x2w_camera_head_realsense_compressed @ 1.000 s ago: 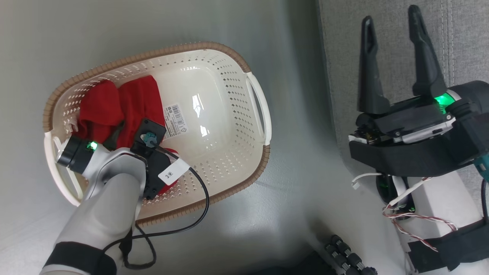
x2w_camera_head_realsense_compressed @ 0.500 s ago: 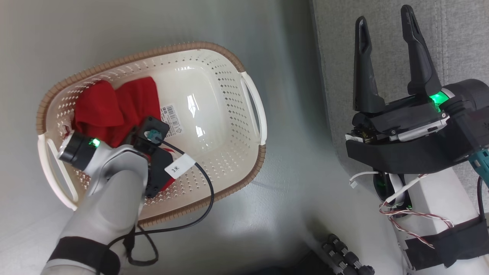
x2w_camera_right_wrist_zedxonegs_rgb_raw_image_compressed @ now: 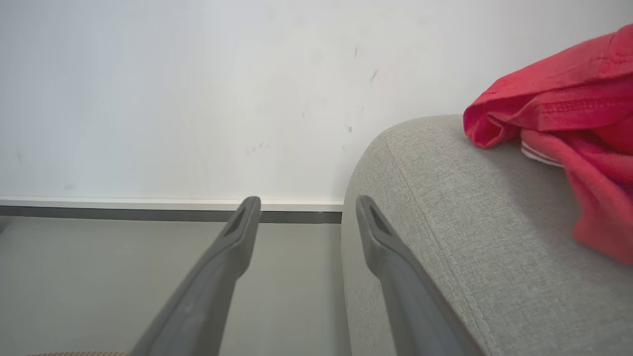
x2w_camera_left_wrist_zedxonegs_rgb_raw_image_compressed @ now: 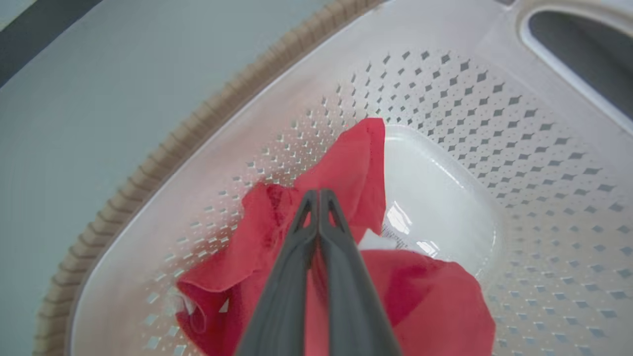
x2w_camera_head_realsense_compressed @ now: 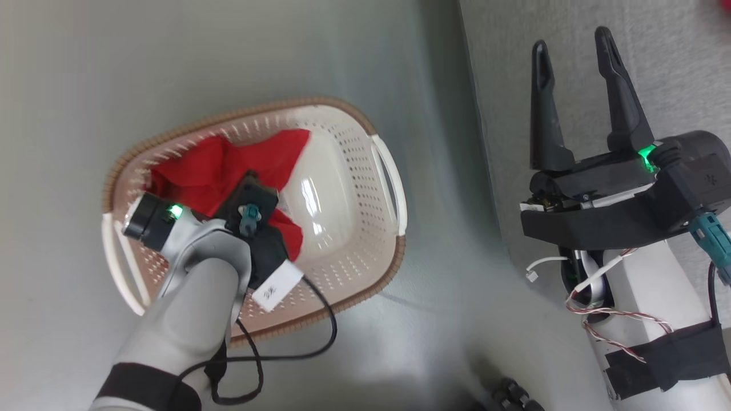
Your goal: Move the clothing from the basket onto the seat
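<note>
The cream basket (x2w_camera_head_realsense_compressed: 389, 171) with its brown rim stands on the floor left of the grey seat (x2w_camera_head_realsense_compressed: 502, 51). A red piece of clothing (x2w_camera_head_realsense_compressed: 228, 165) lies in the basket's left half. My left wrist hangs over it and hides the fingers. In the left wrist view my left gripper (x2w_camera_left_wrist_zedxonegs_rgb_raw_image_compressed: 318, 195) is shut on the clothing (x2w_camera_left_wrist_zedxonegs_rgb_raw_image_compressed: 346, 163), whose fabric bunches around the pressed-together fingers above the basket wall (x2w_camera_left_wrist_zedxonegs_rgb_raw_image_compressed: 494, 123). My right gripper (x2w_camera_head_realsense_compressed: 574, 40) stands open over the seat's edge. It holds nothing (x2w_camera_right_wrist_zedxonegs_rgb_raw_image_compressed: 307, 200). Another red garment (x2w_camera_right_wrist_zedxonegs_rgb_raw_image_compressed: 568, 99) lies on the seat (x2w_camera_right_wrist_zedxonegs_rgb_raw_image_compressed: 470, 222).
Grey floor (x2w_camera_head_realsense_compressed: 285, 45) surrounds the basket. A black cable (x2w_camera_head_realsense_compressed: 320, 337) loops from my left wrist over the basket's near rim. A white wall with a dark baseboard (x2w_camera_right_wrist_zedxonegs_rgb_raw_image_compressed: 148, 213) runs behind the seat. A black ridged object (x2w_camera_head_realsense_compressed: 514, 397) sits at the bottom edge.
My left gripper has shut on the red clothing. The fabric now stretches further toward the basket's middle and covers the barcode sticker. The head camera has shifted; the right gripper stays open.
</note>
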{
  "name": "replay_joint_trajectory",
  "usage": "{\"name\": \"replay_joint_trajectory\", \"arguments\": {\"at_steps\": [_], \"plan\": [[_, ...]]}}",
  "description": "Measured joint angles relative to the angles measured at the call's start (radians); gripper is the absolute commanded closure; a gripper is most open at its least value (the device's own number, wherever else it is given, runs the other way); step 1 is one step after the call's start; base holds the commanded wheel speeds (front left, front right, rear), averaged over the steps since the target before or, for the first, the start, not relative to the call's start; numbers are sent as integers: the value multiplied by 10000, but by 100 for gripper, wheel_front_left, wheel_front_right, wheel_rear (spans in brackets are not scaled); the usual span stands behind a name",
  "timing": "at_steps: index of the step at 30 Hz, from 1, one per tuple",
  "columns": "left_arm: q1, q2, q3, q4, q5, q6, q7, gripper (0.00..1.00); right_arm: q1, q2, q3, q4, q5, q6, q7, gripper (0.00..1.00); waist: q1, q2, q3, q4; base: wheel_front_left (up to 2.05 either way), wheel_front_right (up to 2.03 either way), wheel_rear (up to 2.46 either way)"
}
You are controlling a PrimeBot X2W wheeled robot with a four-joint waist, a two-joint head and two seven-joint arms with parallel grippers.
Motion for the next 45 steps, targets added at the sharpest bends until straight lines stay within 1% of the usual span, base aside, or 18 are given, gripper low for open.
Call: {"name": "replay_joint_trajectory", "arguments": {"at_steps": [5, 11, 15, 20, 26, 27, 28, 29, 30, 31, 33, 34, 38, 45], "plan": [[309, -21, 33, -435, -508, -397, -825, 100, 267, -123, -176, 263, -2, 61, 0, 0, 0, 0, -629, 204, 0, 0, 0], [1062, -21, -364, -1530, -1501, -765, -1024, 100, 623, -267, -353, 533, -2, 125, 0, 0, 0, 0, -1449, 510, 0, 0, 0], [1541, -12, -662, -2259, -2094, -857, -1060, 100, 977, -360, -497, 673, -2, 134, 0, 0, -1, 0, -2016, 721, 0, 0, 0], [2154, -12, -988, -3120, -2742, -865, -1120, 100, 1400, -428, -669, 840, 0, 136, 2, 0, -1, -1, -2746, 984, 0, 0, 0], [2910, -12, -1147, -4015, -3561, -855, -1126, 100, 1780, -428, -729, 1012, 0, 186, 2, 0, -2, -1, -3647, 1250, 0, 0, 0], [3009, -10, -1166, -4167, -3724, -851, -1126, 97, 1831, -420, -727, 1035, 2, 211, 2, 0, -2, -1, -3798, 1285, 0, 0, 0], [3093, -8, -1216, -4280, -3779, -849, -1126, 80, 1875, -412, -723, 1064, 2, 211, 2, 0, -2, -1, -3953, 1319, 0, 0, 0], [3165, -4, -1287, -4370, -3808, -849, -1126, 65, 1918, -407, -721, 1087, 2, 211, 2, 0, -2, -1, -4104, 1349, 0, 0, 0], [3259, -8, -1325, -4491, -3824, -849, -1126, 53, 1984, -401, -721, 1106, 2, 213, 2, 0, -2, -1, -4255, 1375, 0, 0, 0], [3347, -10, -1363, -4577, -3852, -849, -1126, 51, 2054, -391, -711, 1156, 2, 215, 2, 0, -2, -1, -4411, 1400, 0, 0, 0], [3558, -4, -1406, -4813, -4103, -826, -1126, 10, 2214, -380, -708, 1225, 2, 224, 2, 0, -2, -1, -4714, 1439, 0, 0, 0], [3682, -4, -1421, -4920, -4196, -794, -1126, 0, 2307, -376, -706, 1252, 2, 226, 2, 0, -1, -1, -4869, 1456, 0, 0, 0], [4147, -6, -1396, -5221, -4351, -669, -1126, 0, 2735, -380, -719, 1325, 2, 297, 2, 0, -1, 0, -5477, 1509, 0, 0, 0], [5112, 2, -1110, -5831, -4713, -466, -1127, 0, 3560, -399, -754, 1409, 2, 297, 2, 0, -1, 0, -6544, 1579, 0, 0, 0]]}}
